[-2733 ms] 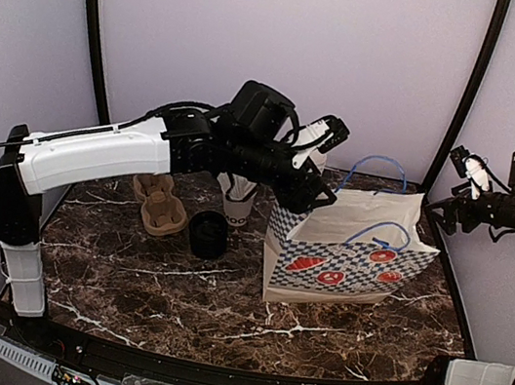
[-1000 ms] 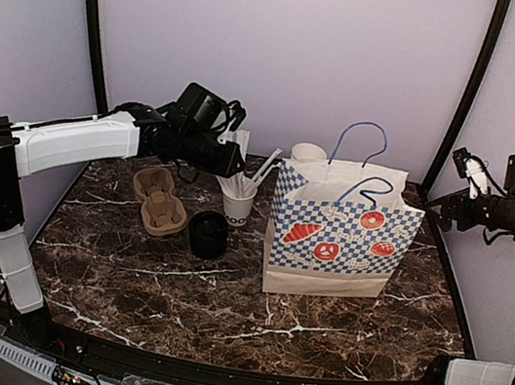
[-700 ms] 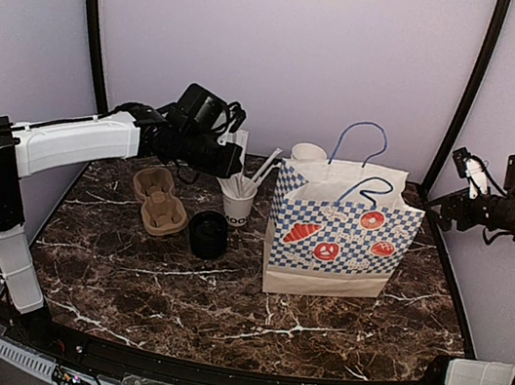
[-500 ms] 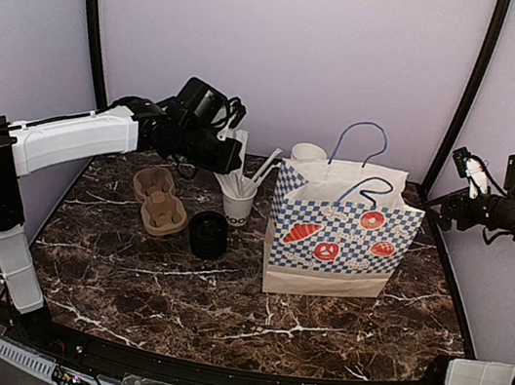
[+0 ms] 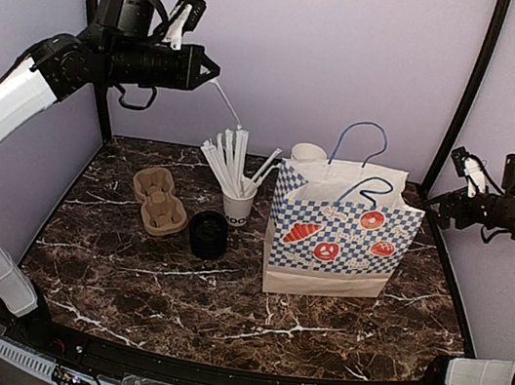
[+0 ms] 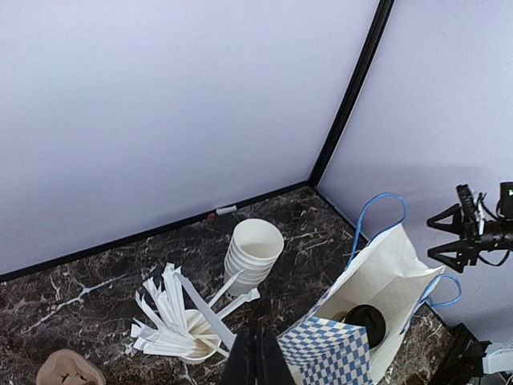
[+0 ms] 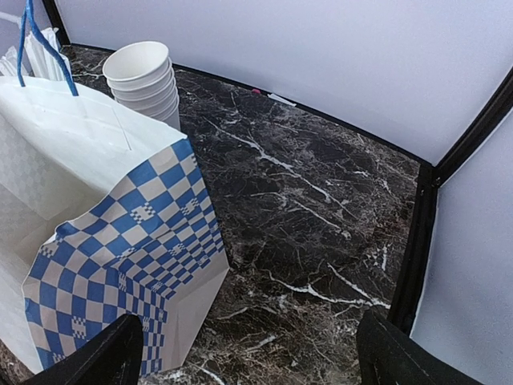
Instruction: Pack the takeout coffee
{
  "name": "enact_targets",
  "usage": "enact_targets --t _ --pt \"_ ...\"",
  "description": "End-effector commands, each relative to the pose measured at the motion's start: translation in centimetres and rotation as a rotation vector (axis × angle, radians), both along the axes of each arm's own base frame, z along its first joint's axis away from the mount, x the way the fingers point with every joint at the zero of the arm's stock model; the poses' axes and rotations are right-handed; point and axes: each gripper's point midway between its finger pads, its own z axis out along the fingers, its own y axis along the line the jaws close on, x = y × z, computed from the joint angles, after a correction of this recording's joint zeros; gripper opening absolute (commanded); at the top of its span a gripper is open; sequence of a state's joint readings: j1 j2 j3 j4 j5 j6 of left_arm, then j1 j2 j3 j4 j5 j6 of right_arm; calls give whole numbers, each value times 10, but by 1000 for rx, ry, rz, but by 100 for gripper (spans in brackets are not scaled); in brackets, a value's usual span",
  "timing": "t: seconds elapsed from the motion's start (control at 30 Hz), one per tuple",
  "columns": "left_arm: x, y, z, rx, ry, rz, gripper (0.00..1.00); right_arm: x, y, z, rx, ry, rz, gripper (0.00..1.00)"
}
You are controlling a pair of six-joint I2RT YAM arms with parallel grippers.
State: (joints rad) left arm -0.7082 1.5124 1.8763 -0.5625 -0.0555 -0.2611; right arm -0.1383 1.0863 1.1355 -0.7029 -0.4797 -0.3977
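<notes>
Top external view: left pincer (image 5: 208, 73), clamped on a straw (image 5: 225, 103), hangs high. The straw slants down toward the bag (image 5: 339, 236) below-right of it, where the lidded takeout coffee (image 6: 365, 321) sits. Right pincer (image 5: 446, 189), apart, is nearer the bag.

Bright, soft and even in all three views, lit from overhead. Only faint, diffuse shade beside the paper bag (image 5: 334, 240) and under the things on the counter (image 5: 172, 287). Mild sheen on the dark marble. Pale lilac walls (image 5: 282, 48) dimming slightly toward the corners. Sharp down to the thin straw (image 5: 225, 101) in the left pincer (image 5: 213, 74). Fingers (image 7: 120, 353) of the right pincer (image 7: 248, 361) dark and a little soft at the bottom of its wrist view. Black posts (image 5: 468, 89) slightly bowed near the top view's edges.
</notes>
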Motion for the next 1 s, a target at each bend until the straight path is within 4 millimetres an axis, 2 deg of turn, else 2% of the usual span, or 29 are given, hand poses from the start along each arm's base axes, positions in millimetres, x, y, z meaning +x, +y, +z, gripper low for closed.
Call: enact_targets --t 0.0,0.1,0.23,0.3,0.47,0.6,0.63,0.67,0.7,0.73,0.77,0.93,0.97 --pt "-30 7 40 -60 -68 -91 0 7 2 22 26 -56 3 94" --pt "-52 -3 64 -138 -110 -217 0 9 2 25 31 -62 1 94" --pt "-80 -24 82 -228 -116 -410 0 10 2 27 42 -60 0 94" --pt "-93 -37 85 -260 -104 -500 0 10 3 27 45 -60 1 94" --pt "-118 -79 74 -275 -47 -670 0 10 3 27 51 -60 -2 94" --pt "-114 -109 49 -235 12 -692 0 8 4 29 53 -62 2 94" --pt "-108 -117 36 -215 46 -686 0 7 4 29 53 -63 3 94" --pt "-107 -122 32 -207 55 -686 0 7 4 31 54 -66 4 94" --pt "-102 -130 16 -182 91 -684 0 6 5 31 55 -66 6 94" --pt "-102 -134 12 -173 102 -687 0 5 5 32 54 -69 6 94" --pt "-97 -141 -3 -150 135 -684 0 5 5 34 54 -73 6 94" --pt "-85 -165 -48 -97 228 -681 0 3 5 34 48 -77 13 94" --pt "-84 -168 -51 -96 233 -686 4 3 6 33 48 -74 14 94"
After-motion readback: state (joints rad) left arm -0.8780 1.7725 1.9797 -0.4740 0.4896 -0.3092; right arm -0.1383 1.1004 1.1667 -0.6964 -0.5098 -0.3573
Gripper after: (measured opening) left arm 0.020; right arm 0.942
